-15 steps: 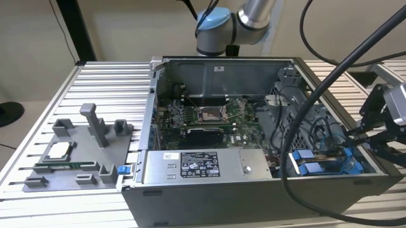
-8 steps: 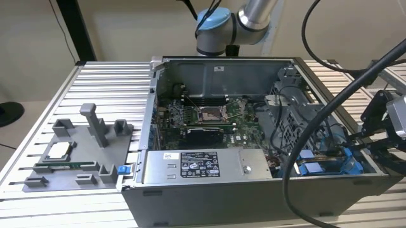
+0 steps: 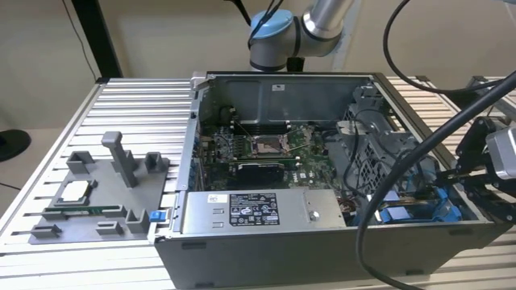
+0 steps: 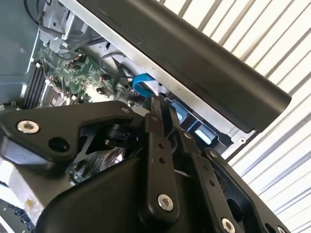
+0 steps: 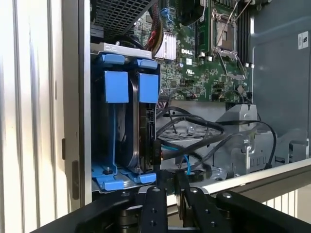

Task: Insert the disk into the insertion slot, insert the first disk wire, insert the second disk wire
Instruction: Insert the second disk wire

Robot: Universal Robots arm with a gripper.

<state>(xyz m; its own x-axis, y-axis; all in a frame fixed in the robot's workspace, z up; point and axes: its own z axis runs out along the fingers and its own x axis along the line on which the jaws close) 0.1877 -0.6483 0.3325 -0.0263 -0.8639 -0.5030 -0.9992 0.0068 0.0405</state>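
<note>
The disk [image 5: 145, 127] stands on edge in its blue carrier, seated in the insertion slot [image 5: 112, 48] at the corner of the computer case [image 3: 306, 254], so the first step looks done. My pincer [image 5: 171, 177] hangs just outside the case wall, right beside the disk's exposed end, because that is where the plugs go. A black connector [image 5: 156, 151] sits against that end with a blue wire [image 5: 171, 149] trailing toward the motherboard [image 5: 204, 73]. My pincer is drawn narrow, nearly together; whether it pinches a wire I cannot tell. The case rests on the slatted tabletop [image 3: 137, 103].
</note>
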